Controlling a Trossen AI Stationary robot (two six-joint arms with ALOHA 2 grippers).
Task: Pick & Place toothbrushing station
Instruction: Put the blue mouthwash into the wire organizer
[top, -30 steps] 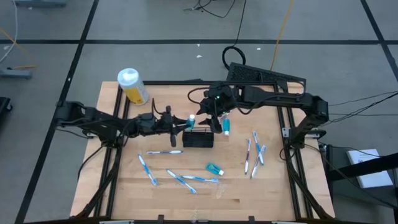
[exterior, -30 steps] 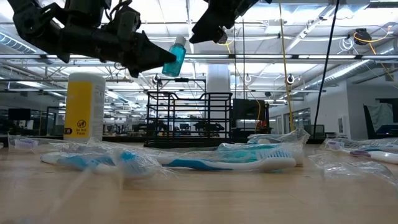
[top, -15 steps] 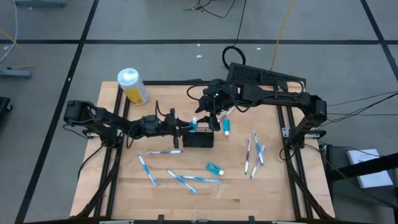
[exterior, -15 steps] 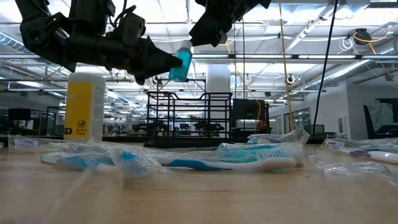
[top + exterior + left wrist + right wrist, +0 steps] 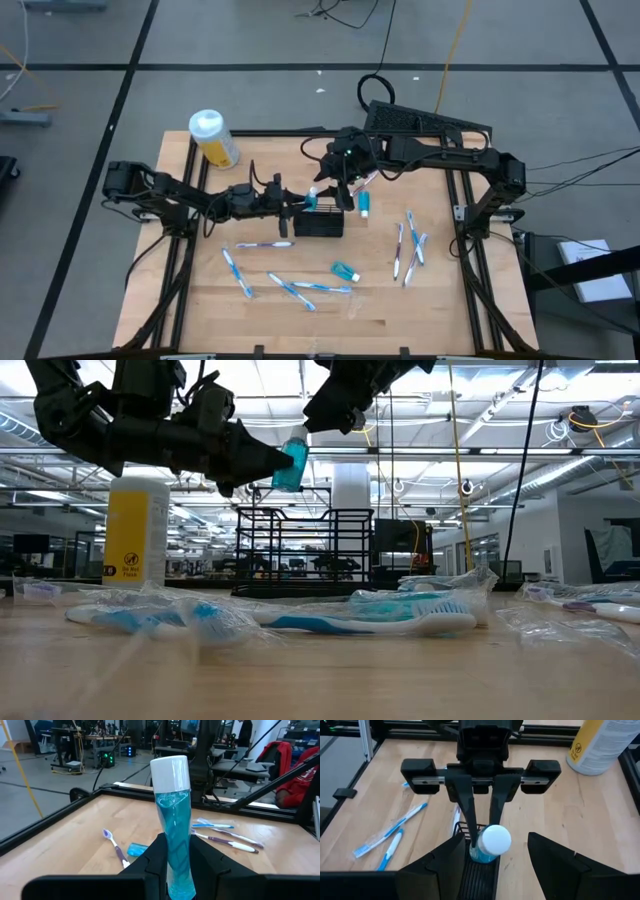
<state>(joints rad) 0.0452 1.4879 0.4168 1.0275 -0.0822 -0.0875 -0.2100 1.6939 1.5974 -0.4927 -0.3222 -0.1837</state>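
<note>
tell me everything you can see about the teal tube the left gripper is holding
The teal tube is slim, clear plastic filled with blue-green liquid, topped by a white cap. The left gripper pinches its lower body and holds it upright above the black wire basket, off the table. The open right gripper hovers just above its cap.

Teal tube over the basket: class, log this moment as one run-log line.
left claw: shut on teal tube | tube: upright above black wire basket | right claw: open, above tube cap | toothbrushes: on table

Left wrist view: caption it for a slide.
Left gripper shut on a teal tube with a white cap above the wooden table.
</note>
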